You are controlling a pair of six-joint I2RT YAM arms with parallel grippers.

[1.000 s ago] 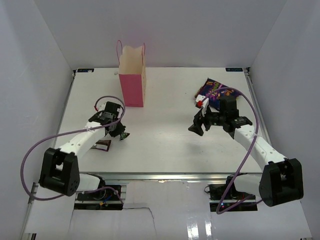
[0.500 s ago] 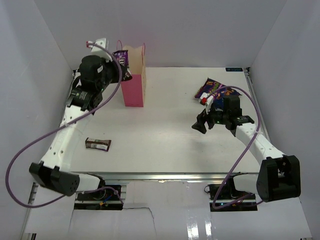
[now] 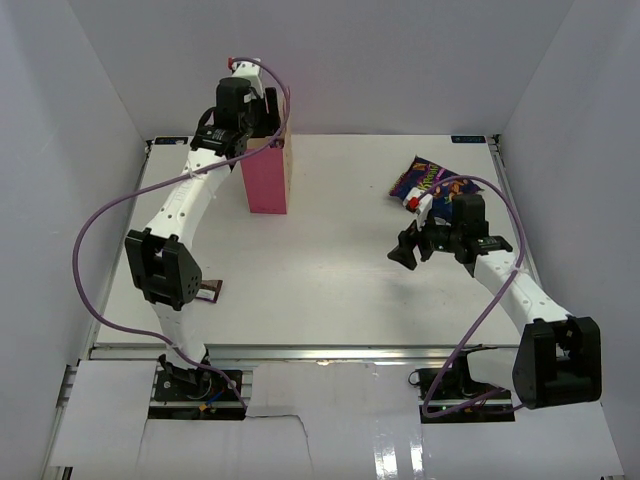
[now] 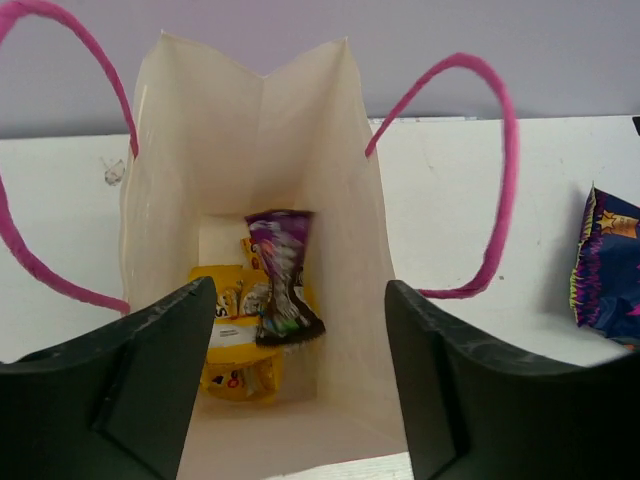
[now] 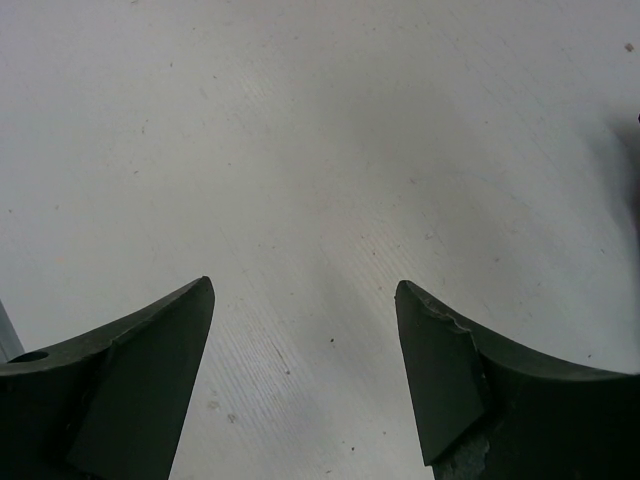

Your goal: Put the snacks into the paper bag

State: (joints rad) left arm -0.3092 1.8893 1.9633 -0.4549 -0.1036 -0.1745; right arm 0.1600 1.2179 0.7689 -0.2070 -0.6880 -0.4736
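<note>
White tabletop (image 3: 330,270) boxed in by pale walls carries the tall pink paper gift bag (image 3: 268,182) upright at its far left. The left gripper (image 4: 300,290) hangs over the bag's mouth, jaws spread and empty, and down inside a small dark purple candy packet (image 4: 283,275) lies on top of small yellow candy packets (image 4: 232,335). The larger crinkly dark blue-purple snack bag (image 3: 422,180) lies far right, the right gripper (image 5: 305,290) hovers nearby over bare table with jaws wide apart and nothing held, and a small dark brown candy packet (image 3: 208,290) lies front left, partly hidden behind the left arm (image 3: 165,265).
</note>
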